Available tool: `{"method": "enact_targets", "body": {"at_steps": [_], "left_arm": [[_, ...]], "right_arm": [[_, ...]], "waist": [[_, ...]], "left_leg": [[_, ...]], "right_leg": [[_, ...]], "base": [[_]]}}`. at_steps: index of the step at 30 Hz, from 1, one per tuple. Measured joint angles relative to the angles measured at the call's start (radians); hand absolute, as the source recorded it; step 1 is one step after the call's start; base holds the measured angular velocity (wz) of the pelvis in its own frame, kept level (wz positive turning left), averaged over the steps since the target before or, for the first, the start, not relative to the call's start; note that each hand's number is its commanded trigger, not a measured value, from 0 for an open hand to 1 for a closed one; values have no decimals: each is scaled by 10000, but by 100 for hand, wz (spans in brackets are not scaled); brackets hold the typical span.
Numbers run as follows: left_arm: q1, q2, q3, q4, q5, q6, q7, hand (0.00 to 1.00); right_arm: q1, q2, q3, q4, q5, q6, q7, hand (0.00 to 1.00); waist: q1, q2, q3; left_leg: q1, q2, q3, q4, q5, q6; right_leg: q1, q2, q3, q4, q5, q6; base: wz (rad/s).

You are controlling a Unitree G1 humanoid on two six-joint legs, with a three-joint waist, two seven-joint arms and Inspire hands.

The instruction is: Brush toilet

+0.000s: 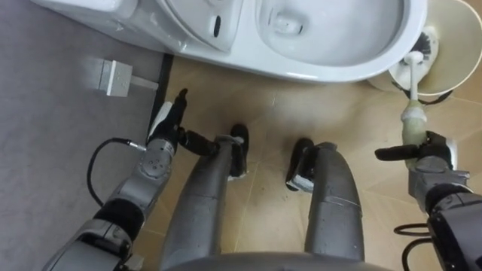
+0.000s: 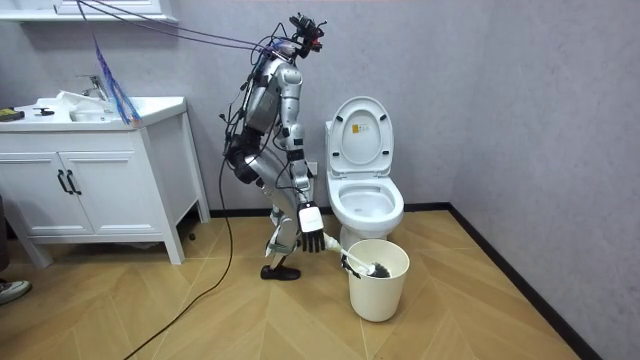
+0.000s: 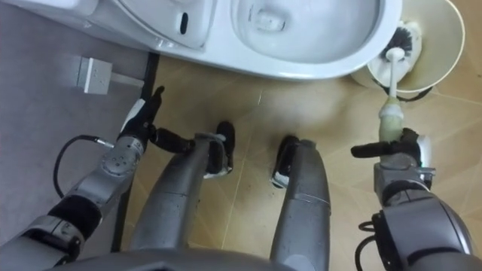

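Beside toilet (image 1: 376, 64), right hand (image 1: 431, 162) clamped on brush (image 1: 412, 94), bristles in bucket (image 1: 456, 53), likely for lifting out; left hand (image 1: 169, 122) idle, fingers straight.

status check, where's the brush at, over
Right hand shut on brush handle; left hand open, low by the toilet. Brush head in the bucket. Lid up, nothing blocking.

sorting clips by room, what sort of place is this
Most likely a bathroom: a white ceramic toilet with its lid raised, a white vanity cabinet against the wall, and a cream round bucket holding a white-handled toilet brush.
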Motion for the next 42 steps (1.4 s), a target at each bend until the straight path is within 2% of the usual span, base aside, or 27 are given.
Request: {"method": "enact_targets", "body": {"at_steps": [17,27,33,36,42], "left_arm": [[57,87,-150,-208,-107,-43,261,0],[182,89,-178,-258,-399,-41,262,0],[430,67,-173,-303,-360,-35,216,0],[693,79,-145,-299,-371,-38,176,0],[1213,113,49,-221,-350,-37,148,0]], "right_arm": [[38,-20,211,13,1224,-16,-81,100],[74,-20,165,57,1402,8,-120,100],[606,62,163,81,2445,15,135,100],[790,176,152,141,3145,38,262,100],[1108,231,-431,405,3522,128,365,100]], "waist": [[-22,4,-5],[-30,15,-14],[-18,16,-27],[18,21,-39],[-61,-14,-76]], "left_leg": [[-358,2,-95,387,-46,7],[-242,-6,-76,390,-44,7],[718,-9,-152,-41,-40,-22],[1377,115,-211,-492,3,-66],[2953,120,-285,-1695,203,-63]], "right_leg": [[-245,12,-55,269,-27,14],[-150,4,-23,317,-56,14],[871,142,-108,-237,-42,63],[1624,219,-353,-864,135,-18],[3235,315,-572,-2110,364,100]], "base": [[0],[1],[-1],[-8],[4]]}}
